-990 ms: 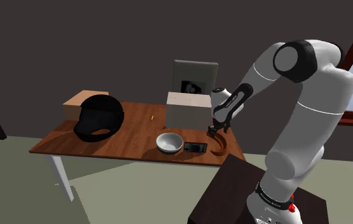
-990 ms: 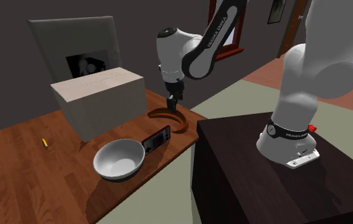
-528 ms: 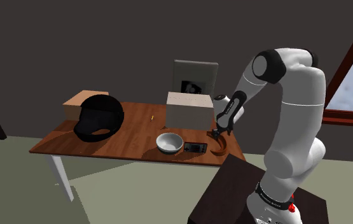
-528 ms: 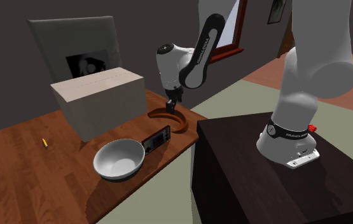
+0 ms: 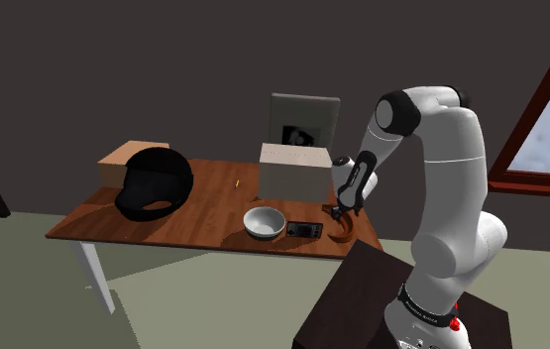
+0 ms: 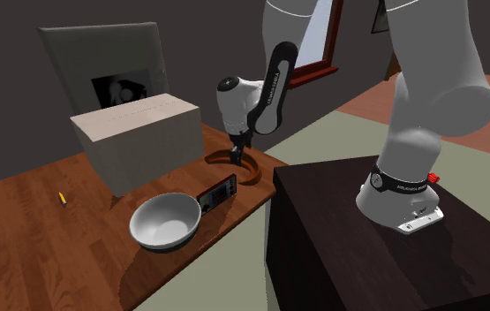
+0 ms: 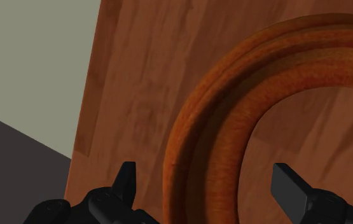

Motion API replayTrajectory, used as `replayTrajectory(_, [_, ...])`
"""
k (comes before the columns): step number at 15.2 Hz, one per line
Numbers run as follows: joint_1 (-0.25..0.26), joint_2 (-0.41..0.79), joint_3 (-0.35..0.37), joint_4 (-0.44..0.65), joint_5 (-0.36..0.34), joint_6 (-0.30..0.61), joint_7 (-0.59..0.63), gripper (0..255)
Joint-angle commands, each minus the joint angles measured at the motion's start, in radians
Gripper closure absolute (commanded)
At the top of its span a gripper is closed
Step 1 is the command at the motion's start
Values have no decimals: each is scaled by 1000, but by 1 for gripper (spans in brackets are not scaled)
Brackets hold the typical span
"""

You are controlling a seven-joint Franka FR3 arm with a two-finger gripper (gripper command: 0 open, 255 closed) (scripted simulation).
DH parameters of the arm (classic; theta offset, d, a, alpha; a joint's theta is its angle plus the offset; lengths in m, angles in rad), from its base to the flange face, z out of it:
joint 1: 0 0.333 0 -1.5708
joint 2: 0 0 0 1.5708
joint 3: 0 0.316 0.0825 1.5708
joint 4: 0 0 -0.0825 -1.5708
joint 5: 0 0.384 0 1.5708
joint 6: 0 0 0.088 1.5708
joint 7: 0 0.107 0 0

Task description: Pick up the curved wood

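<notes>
Just above table (image 7: pixel 137 76), gripper (image 7: pixel 205 175) splayed astride curved wood (image 7: pixel 213 127)

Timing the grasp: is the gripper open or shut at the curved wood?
Open: the gripper has its fingers apart, one each side of the wood, neither touching it.

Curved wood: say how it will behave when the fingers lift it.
The curved wood looks a solid arc, so probably stiff. It lies flat on the table, so unlikely to roll. Held at one limb between the open fingers, it may swing off-centre.
</notes>
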Motion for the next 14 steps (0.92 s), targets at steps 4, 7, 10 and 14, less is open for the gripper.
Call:
replayTrajectory(4, [3,37,-5,12,-7,25,16,255])
replayTrajectory(7, [4,37,-6,10,-8,26,17,255])
replayTrajectory(10, [4,37,-6,10,-8,26,17,255])
replayTrajectory(14, [2,24,-3,8,-5,16,10,255])
